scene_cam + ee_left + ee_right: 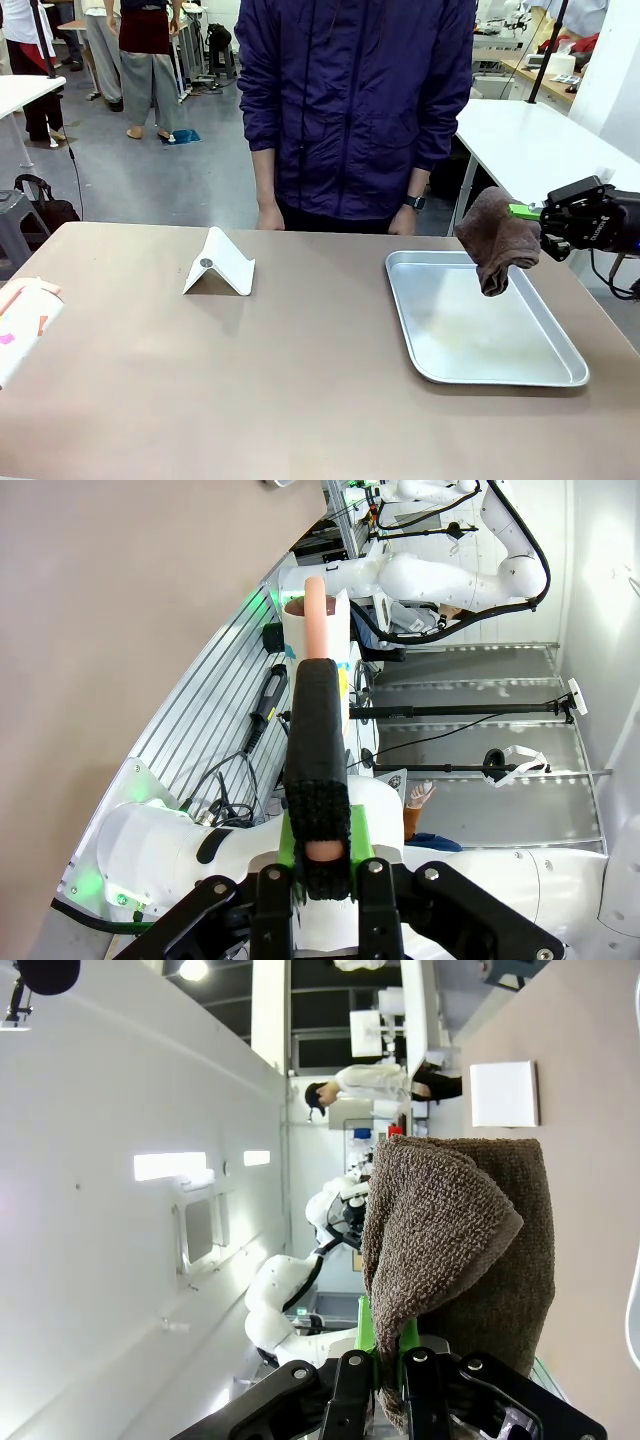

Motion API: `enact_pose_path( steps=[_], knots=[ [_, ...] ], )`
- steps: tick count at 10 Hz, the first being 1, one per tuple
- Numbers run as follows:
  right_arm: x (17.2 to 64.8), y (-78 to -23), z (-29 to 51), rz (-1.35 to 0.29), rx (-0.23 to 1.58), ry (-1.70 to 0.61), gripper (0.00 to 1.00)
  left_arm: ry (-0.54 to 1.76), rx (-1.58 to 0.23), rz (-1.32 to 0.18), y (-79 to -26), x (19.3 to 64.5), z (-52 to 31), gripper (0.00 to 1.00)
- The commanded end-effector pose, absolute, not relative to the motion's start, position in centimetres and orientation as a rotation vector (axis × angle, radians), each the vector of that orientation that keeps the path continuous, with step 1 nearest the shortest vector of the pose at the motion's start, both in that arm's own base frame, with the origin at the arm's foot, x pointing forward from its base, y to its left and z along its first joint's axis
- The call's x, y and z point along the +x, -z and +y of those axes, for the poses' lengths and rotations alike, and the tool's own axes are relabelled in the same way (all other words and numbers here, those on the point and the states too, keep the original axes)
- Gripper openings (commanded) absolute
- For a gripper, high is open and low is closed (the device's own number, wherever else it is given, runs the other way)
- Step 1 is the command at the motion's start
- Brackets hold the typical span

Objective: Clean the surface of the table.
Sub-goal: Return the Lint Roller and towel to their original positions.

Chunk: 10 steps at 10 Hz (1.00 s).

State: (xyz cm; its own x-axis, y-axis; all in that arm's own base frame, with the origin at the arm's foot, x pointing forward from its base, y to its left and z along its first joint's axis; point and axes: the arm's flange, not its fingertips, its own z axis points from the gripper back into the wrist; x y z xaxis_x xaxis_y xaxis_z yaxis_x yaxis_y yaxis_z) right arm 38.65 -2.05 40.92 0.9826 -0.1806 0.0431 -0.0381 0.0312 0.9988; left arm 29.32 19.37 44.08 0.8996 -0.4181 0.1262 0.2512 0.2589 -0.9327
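Front view: the right pincer [522,212] was closed on a brown cloth [497,240], which hung in a bunch above the far right corner of a metal tray [520,370]. The cloth was clear of the tray floor and of the counter [250,390], whose brownish top spread across the lower frame. A white folded stand [220,264] stood left of centre, well apart from the tray. The pale printed head of the lint roller in the left pincer showed at the left edge. A person stood at the far side, one hand [270,215] and the other hand [403,220] hanging at the counter's far edge.

Left wrist view: the left pincer [321,865] was closed on the black handle of a lint roller with a pinkish frame and a white roll. The counter showed at upper left [120,600], well off from the tool.

Right wrist view: the cloth [460,1260] was pinched between green pads [365,1325] and draped over the fingers. The stand [504,1093] and counter [590,1210] lay beyond.

Judgement: the step in hand appeared to be carrying the cloth to the wiping area; no wiping had begun. The next move would call for bringing the cloth over bare counter clear of the tray rim, lowering it to flat contact, and sweeping without striking the stand.
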Motion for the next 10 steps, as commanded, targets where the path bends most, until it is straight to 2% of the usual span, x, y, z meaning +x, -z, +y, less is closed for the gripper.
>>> enact_pose_path(
  steps=[1, 4, 7, 9, 10],
  knots=[
    [39.8, -41.8, -0.7, -0.164, 1.487, 0.107, 0.08, 0.515, -1.200, 0.174, -45.2, 29.8, 17.9, 0.22],
    [42.6, -44.7, 5.6, -0.171, 1.437, -0.057, 0.08, 0.557, -1.056, 0.257, -50.3, 34.4, 12.4, 0.22],
    [45.4, -44.8, 15.8, -0.068, 1.391, -0.187, 0.08, 0.524, -0.994, 0.366, -54.3, 42.0, 3.3, 0.22],
    [46.4, -42.8, 22.5, 0.009, 1.297, -0.161, 0.08, 0.325, -0.925, 0.236, -56.3, 46.4, -2.0, 0.22],
    [46.5, -41.7, 24.6, -0.010, 1.245, -0.106, 0.08, 0.224, -0.894, 0.155, -56.9, 48.3, -3.5, 0.22]
  ],
)
